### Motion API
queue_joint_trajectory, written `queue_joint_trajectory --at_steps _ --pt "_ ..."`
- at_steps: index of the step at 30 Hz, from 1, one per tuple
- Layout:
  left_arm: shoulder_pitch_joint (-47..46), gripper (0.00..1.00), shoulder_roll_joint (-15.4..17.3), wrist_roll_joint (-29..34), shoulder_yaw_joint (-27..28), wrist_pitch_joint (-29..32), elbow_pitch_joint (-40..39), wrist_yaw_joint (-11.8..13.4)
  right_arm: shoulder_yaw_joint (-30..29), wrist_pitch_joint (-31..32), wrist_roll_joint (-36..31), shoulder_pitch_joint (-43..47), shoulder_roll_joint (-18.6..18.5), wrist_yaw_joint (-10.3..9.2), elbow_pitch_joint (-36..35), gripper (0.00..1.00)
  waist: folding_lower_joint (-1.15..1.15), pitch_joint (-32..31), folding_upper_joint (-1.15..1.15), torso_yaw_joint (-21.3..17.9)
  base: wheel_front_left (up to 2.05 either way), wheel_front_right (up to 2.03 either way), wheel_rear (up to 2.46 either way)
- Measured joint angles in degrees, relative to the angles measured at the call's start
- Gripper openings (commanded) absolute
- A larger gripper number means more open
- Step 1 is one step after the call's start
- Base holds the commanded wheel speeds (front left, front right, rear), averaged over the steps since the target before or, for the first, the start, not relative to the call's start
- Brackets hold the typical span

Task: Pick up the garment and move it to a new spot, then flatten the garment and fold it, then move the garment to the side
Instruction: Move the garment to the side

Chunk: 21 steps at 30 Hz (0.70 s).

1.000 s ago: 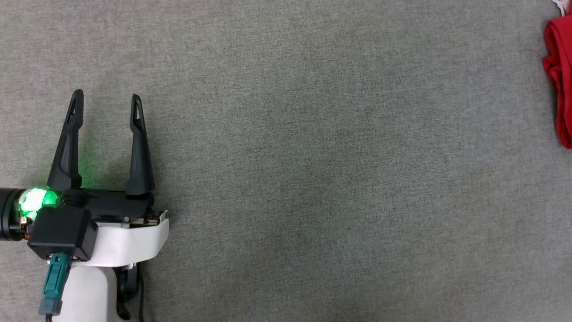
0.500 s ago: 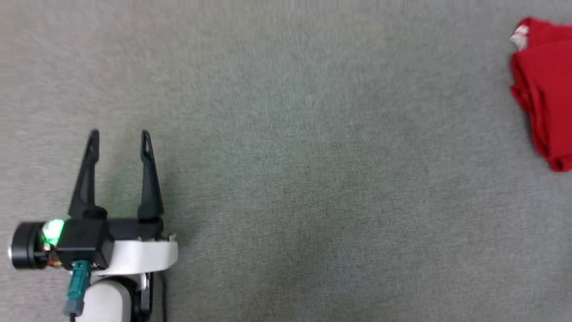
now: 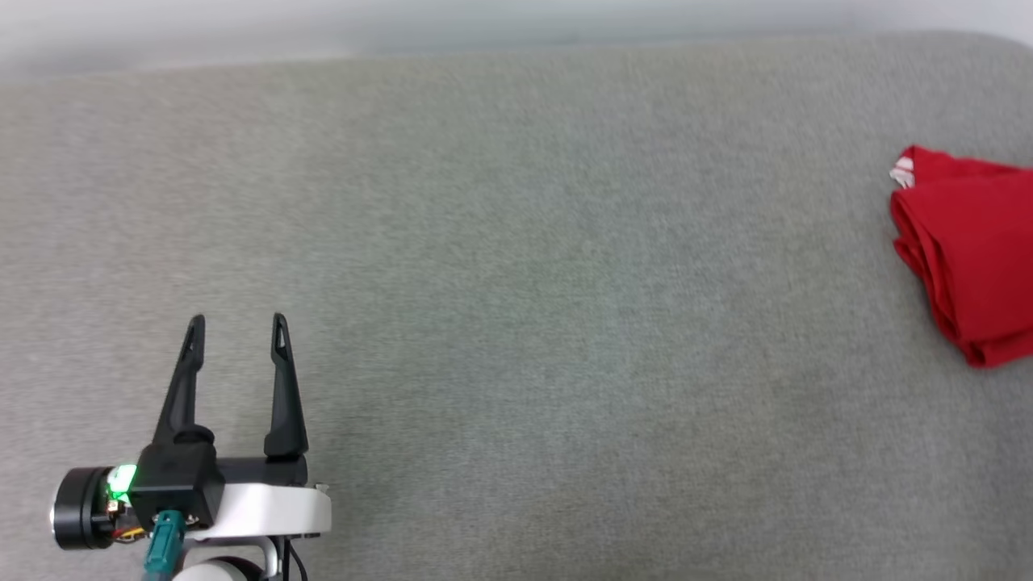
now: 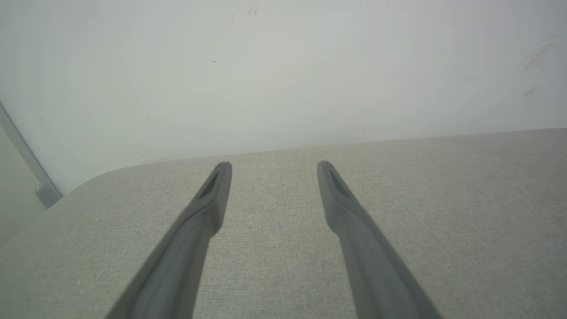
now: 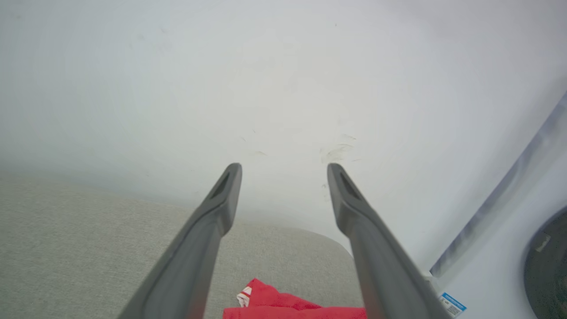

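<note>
The garment (image 3: 968, 266) is a folded red bundle with a bit of white trim, lying at the right edge of the grey fabric surface (image 3: 516, 323). The right wrist view shows its far end (image 5: 283, 305) low down between the fingers of my right gripper (image 5: 283, 170), which stands open above it and holds nothing. My left gripper (image 3: 237, 327) is at the lower left, far from the garment, open and empty, fingers pointing toward the back edge. In the left wrist view the left gripper (image 4: 273, 167) hovers over bare fabric.
A pale wall (image 3: 403, 32) runs behind the surface's far edge. The surface's corners are rounded (image 4: 88, 181). To the right of the surface stands a white appliance with a dark round door (image 5: 545, 257).
The head camera has tilted up, so the far edge and wall show now and everything sits lower in the picture. More of the garment is in view. The left gripper stays open.
</note>
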Motion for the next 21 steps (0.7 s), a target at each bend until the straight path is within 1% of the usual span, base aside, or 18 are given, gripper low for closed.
queue_joint_trajectory --at_steps 2,3,7,12,16,21 --pt "0.4 1.00 -0.2 0.0 -0.1 0.0 0.4 -0.1 1.6 -1.1 -0.5 2.0 1.3 0.00 -2.5 1.00 0.00 -1.3 0.00 0.7 0.00 0.00 0.00" --pt "1.2 1.00 -0.5 0.0 -0.2 0.0 1.3 -0.1 3.2 -2.4 -0.9 5.1 3.9 0.00 -6.0 1.00 0.00 -3.2 0.00 1.7 0.00 0.00 0.00" --pt "2.1 1.00 -1.0 -0.2 -0.5 0.0 2.8 -0.2 5.0 -3.3 -1.7 9.7 6.8 0.00 -9.4 1.00 0.00 -5.6 0.00 2.9 0.00 0.00 0.00" --pt "3.4 1.00 -1.7 -0.3 -0.6 0.0 4.4 -0.2 6.4 -3.9 -2.3 15.3 10.3 0.00 -10.9 1.00 -0.01 -8.5 0.00 4.1 0.00 0.00 0.00" --pt "4.2 1.00 -2.0 -0.3 -1.0 0.0 5.6 -0.6 5.5 -3.8 -2.3 19.3 14.2 0.00 -11.4 1.00 -0.01 -10.5 0.00 4.8 0.00 0.00 0.00" --pt "4.6 1.00 -2.1 -0.3 -1.2 0.0 7.2 -1.0 4.7 -3.9 -2.2 24.8 17.3 0.00 -11.6 1.00 -0.01 -12.4 0.00 5.5 0.00 0.00 0.00"
